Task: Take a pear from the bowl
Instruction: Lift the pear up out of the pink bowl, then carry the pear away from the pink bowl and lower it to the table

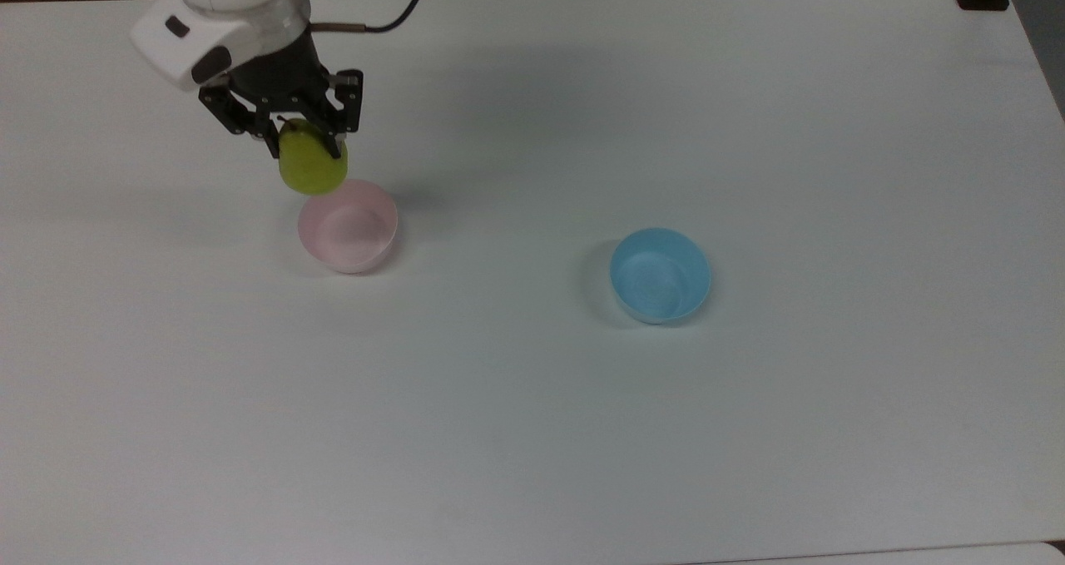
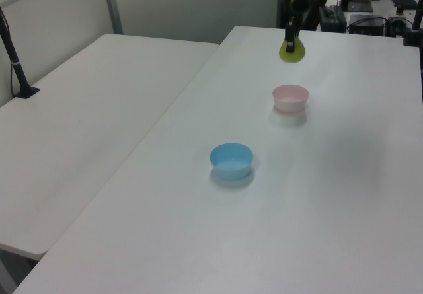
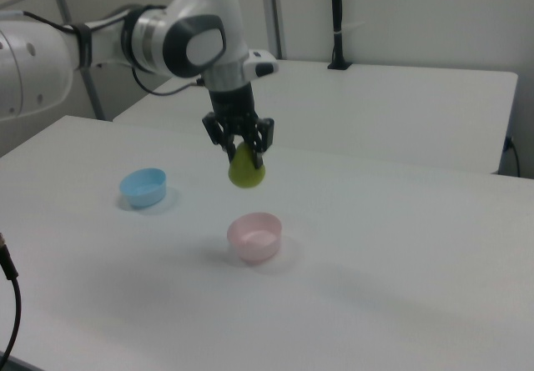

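Our pincer (image 1: pixel 304 139) gripped the pear (image 1: pixel 311 166) by its neck, long axis hanging vertical. The pink bowl (image 1: pixel 348 225) sat empty at the top view's five o'clock from it.

In the top view, the bowl (image 1: pixel 348 225) sits on the bench (image 1: pixel 532 423), well left of the other bowl (image 1: pixel 661 275); the pear (image 1: pixel 312 163) hangs above it.

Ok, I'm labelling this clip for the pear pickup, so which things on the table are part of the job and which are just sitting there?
Part of the job:
- small yellow-green pear, held in the air by the gripper
- small round pale pink bowl, now empty

Just sitting there:
- small round light blue bowl, empty, standing apart on the white table
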